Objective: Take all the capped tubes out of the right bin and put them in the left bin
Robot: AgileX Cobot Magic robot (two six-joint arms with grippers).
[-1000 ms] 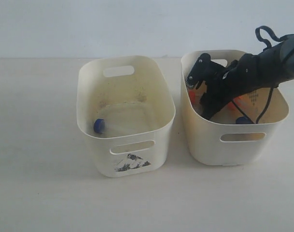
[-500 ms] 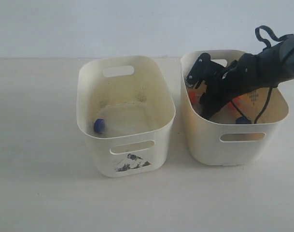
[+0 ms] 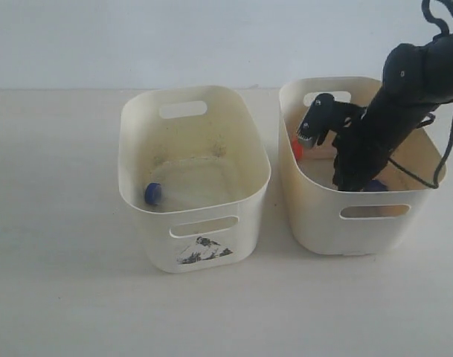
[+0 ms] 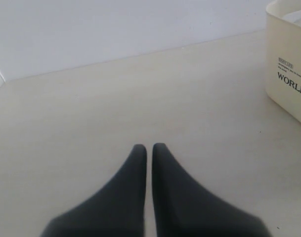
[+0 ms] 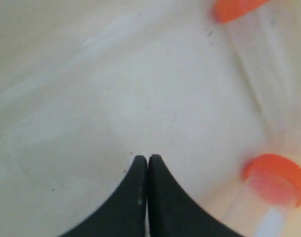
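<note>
Nothing sits between the right jaws; in the right wrist view their black tips press flat together over the bare floor of the right bin (image 3: 323, 223), so the closing that has just happened caught no tube. Within the last second the right arm (image 3: 375, 141) has swung from a low slant across the bin to a steeper stance, and the jaws have gone from apart to together. One orange-capped tube (image 5: 275, 180) lies just beside the tips, off to one side and not touched; a second orange-capped tube (image 5: 234, 9) lies farther ahead on that same side; a blue cap (image 3: 375, 185) peeks out close under the arm. Only one blue-capped tube (image 3: 152, 193) rests in the left bin (image 3: 159, 238), well apart from both pairs of jaws. The left jaws hover together over the bare counter (image 4: 91, 98), holding nothing. The grasp looks like a miss; three tubes appear left to move, and the right jaws probably need to reopen and shift sideways over the nearer orange cap.
</note>
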